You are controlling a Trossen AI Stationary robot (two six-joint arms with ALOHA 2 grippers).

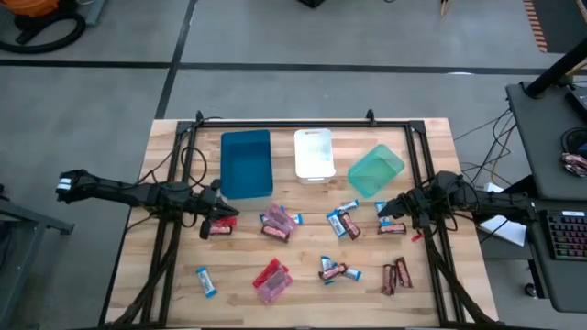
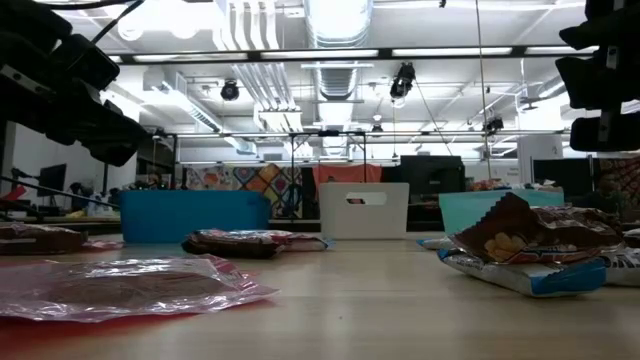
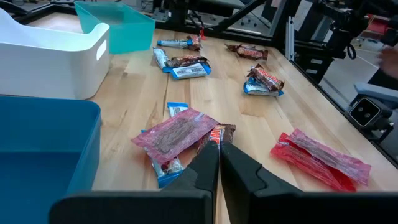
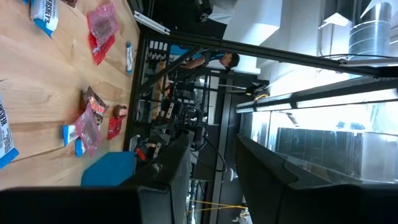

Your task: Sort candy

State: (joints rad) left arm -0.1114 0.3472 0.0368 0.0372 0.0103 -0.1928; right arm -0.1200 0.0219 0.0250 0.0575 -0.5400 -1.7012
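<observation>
The wooden surface [image 1: 183, 275] carried three trays along its far edge: a blue tray [image 1: 246, 163] on the left, a white tray [image 1: 314, 154] in the middle, and a green tray [image 1: 376, 170] tilted askew on the right; in front of them the candy [image 1: 275, 223] lay scattered in small wrapped pieces across the middle and near part of the surface, none of it visibly inside a tray.

The left end effector [image 1: 223, 223] hovered just in front of the blue tray; its fingers [image 3: 208, 168] were closed together, and a dark brown-red bar [image 3: 216, 133] lay at their tips, though whether it was pinched or merely touched could not be told; beside it sat a pink packet [image 3: 176, 132] overlapping a blue-and-white bar [image 3: 163, 169]; a red packet [image 3: 320, 158] lay farther off on the boards.

The right end effector [image 1: 393, 218] stood near the green tray, above another dark bar [image 1: 393, 227]; its fingers [image 4: 177, 168] were parted with nothing seen between them, and its wrist camera looked sideways across the surface into the room, where a person [image 4: 208, 59] showed in the distance.

In the low view a clear-and-red packet [image 2: 130, 285] lay close to the camera, and a brown-wrapped bar [image 2: 530, 235] rested on a blue-and-white bar [image 2: 520, 275].
</observation>
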